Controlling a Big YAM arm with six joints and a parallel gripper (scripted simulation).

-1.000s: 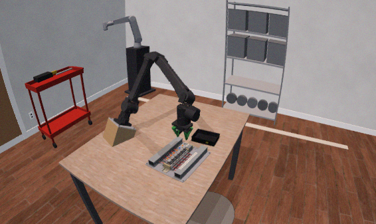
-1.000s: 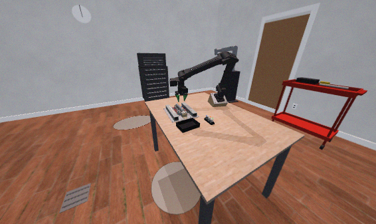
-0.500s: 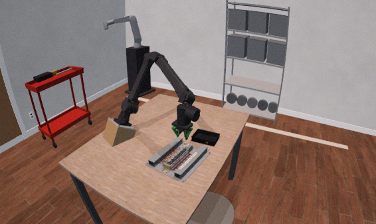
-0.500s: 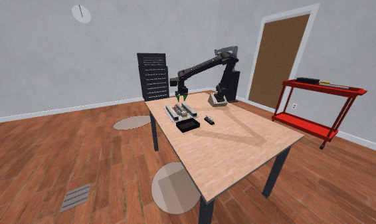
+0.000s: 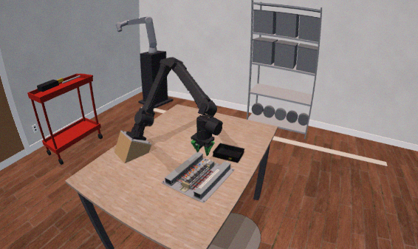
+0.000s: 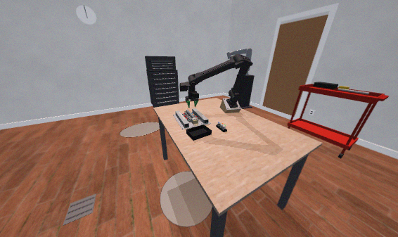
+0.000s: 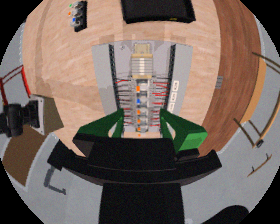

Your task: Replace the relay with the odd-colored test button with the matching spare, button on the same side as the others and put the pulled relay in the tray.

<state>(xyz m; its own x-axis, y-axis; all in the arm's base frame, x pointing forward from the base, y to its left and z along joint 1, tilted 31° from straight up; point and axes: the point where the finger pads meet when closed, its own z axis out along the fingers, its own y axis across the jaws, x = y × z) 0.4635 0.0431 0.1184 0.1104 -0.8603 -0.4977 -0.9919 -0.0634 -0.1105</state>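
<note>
I have the gripper (image 5: 202, 147) hanging partly open above the far end of the relay panel (image 5: 199, 174), holding and touching nothing. One black tray (image 5: 228, 152) sits just beside the panel. One spare holder (image 6: 221, 126) lies apart. The relays are too small to count.

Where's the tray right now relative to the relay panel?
In the top view the black tray sits on the table just right of the relay panel's far end, near the open gripper, and looks empty.
</note>
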